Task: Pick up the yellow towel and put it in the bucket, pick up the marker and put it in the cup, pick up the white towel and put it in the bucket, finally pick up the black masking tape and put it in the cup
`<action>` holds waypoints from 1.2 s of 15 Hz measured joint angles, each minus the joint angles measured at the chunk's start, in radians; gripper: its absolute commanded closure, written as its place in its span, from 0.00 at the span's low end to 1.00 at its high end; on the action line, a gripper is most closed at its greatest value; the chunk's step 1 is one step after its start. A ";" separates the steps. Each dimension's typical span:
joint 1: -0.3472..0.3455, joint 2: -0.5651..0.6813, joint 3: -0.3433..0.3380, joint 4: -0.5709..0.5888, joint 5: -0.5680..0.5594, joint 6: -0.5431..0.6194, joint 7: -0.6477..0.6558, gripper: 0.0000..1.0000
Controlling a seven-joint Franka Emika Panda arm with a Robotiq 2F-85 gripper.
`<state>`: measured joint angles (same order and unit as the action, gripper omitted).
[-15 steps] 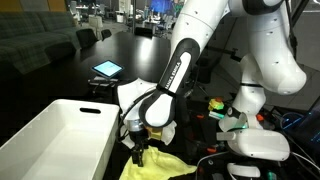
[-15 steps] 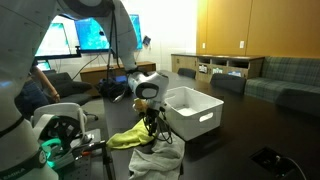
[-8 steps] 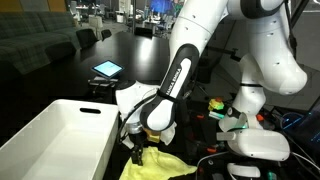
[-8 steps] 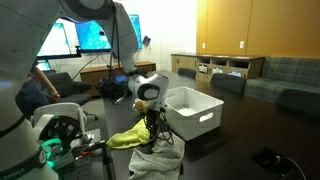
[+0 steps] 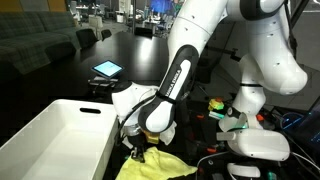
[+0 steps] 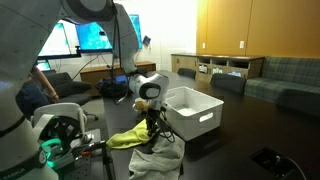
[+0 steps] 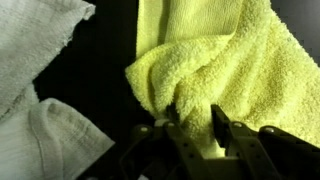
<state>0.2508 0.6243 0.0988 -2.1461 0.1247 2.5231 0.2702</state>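
Clearly the task is at its very first step. The robot's gripper reaches down onto the yellow towel, and in the wrist view its two dark fingers are drawn in on a raised fold of the fuzzy yellow cloth, pinching it between them. The cloth has not been lifted: in both exterior views it lies crumpled low beside the bucket, under the white arm, with the gripper pressed into its edge.

The bucket, a tall white bin, shows only bare inner walls in both exterior views, so nothing has gone into it yet. The white towel lies just beside the yellow one, touching or nearly touching it, and appears as a pale heap below it in an exterior view. It is untouched.

The marker, the cup and the black tape cannot be made out in any view. Judging from this, all four placements remain to be done.
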 measured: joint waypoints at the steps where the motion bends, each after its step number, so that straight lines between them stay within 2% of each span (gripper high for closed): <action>1: 0.001 -0.004 -0.001 0.000 -0.005 -0.001 0.000 0.94; 2: 0.001 -0.009 -0.002 -0.002 -0.011 -0.002 0.001 0.91; 11: 0.033 -0.154 -0.029 -0.041 -0.123 -0.046 0.058 0.91; 15: 0.050 -0.238 -0.041 -0.075 -0.161 -0.046 0.171 0.91; 18: 0.082 -0.286 -0.067 -0.087 -0.209 -0.047 0.351 0.92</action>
<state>0.3327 0.3382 0.0323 -2.2331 -0.0842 2.4758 0.6214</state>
